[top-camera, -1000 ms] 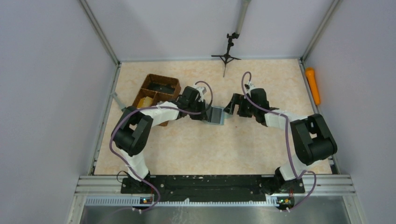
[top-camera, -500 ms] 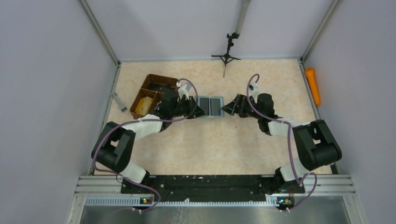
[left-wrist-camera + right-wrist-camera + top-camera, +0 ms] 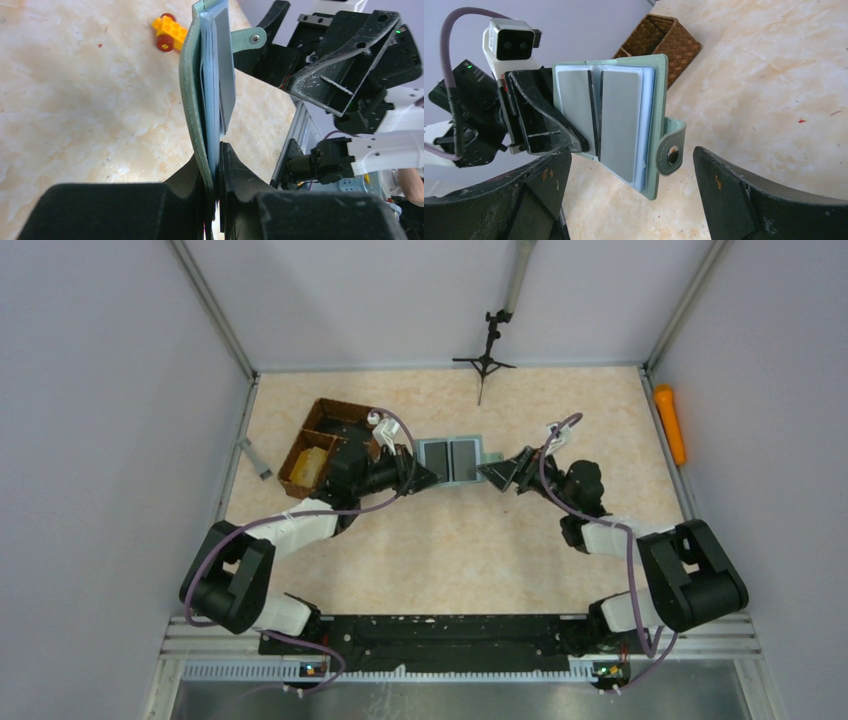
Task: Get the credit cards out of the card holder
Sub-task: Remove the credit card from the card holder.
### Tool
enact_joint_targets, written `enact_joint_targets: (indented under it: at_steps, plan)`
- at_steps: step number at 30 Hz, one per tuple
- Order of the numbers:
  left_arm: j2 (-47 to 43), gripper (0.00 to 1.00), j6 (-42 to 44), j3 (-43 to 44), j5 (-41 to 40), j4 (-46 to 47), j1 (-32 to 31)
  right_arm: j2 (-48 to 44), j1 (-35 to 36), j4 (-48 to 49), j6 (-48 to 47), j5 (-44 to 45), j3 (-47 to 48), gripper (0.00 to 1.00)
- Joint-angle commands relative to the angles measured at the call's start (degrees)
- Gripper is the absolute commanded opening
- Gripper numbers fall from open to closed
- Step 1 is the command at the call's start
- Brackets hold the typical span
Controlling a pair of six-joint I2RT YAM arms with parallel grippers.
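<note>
The grey-green card holder (image 3: 450, 460) is held off the table, spread open, with my left gripper (image 3: 422, 476) shut on its left edge. In the left wrist view the fingers (image 3: 235, 175) pinch the holder (image 3: 191, 90) edge-on, and a grey card (image 3: 226, 75) stands out from its blue-grey sleeves. The right wrist view shows two grey credit cards (image 3: 619, 117) side by side in the open holder (image 3: 660, 95), with the snap tab (image 3: 672, 155) hanging at its right edge. My right gripper (image 3: 499, 473) is open just right of the holder, its jaws (image 3: 631, 152) straddling the lower corner without touching.
A brown wicker tray (image 3: 345, 418) holding a yellow block (image 3: 312, 457) sits behind the left arm. A yellow toy block with red wheels (image 3: 167, 32) lies on the table. An orange object (image 3: 670, 425) lies by the right wall, and a small tripod (image 3: 487, 355) stands at the back.
The left arm has carried the holder back and up and turned it to face upward, spread open. The right gripper has stayed open and followed it, its arm swinging outward.
</note>
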Motion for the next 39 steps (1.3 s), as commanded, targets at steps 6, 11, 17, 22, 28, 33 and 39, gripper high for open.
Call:
enact_joint_targets:
  at_steps: [6,11,17,22,28,33,39]
  plan:
    - [-1.86,0.01,-3.37,-1.5,6.42,14.83,0.27,-1.58,1.32,6.97,0.64,-3.15,1.27,0.78]
    - [-1.37,0.01,-3.64,-1.35,6.67,15.08,0.25,-1.81,1.27,9.92,1.75,-3.79,0.62,0.57]
    - [-1.24,0.01,-2.64,-0.83,5.33,12.59,0.23,-1.99,1.27,12.47,2.75,-3.98,-0.28,0.35]
    - [-0.54,0.02,-2.32,-0.05,5.08,10.92,0.22,-1.24,1.26,13.06,3.22,-5.56,0.2,0.14]
    - [-0.4,0.12,-1.37,0.8,3.25,7.63,0.29,0.77,1.11,13.38,4.01,-7.11,1.37,0.01]
    - [-1.29,0.4,3.79,3.64,-6.48,-6.18,0.23,1.02,0.25,7.3,2.55,-5.39,2.31,0.0]
    - [-1.0,0.5,6.42,6.5,-14.42,-16.16,0.23,2.27,0.15,-2.17,-0.76,-2.16,4.97,0.0]
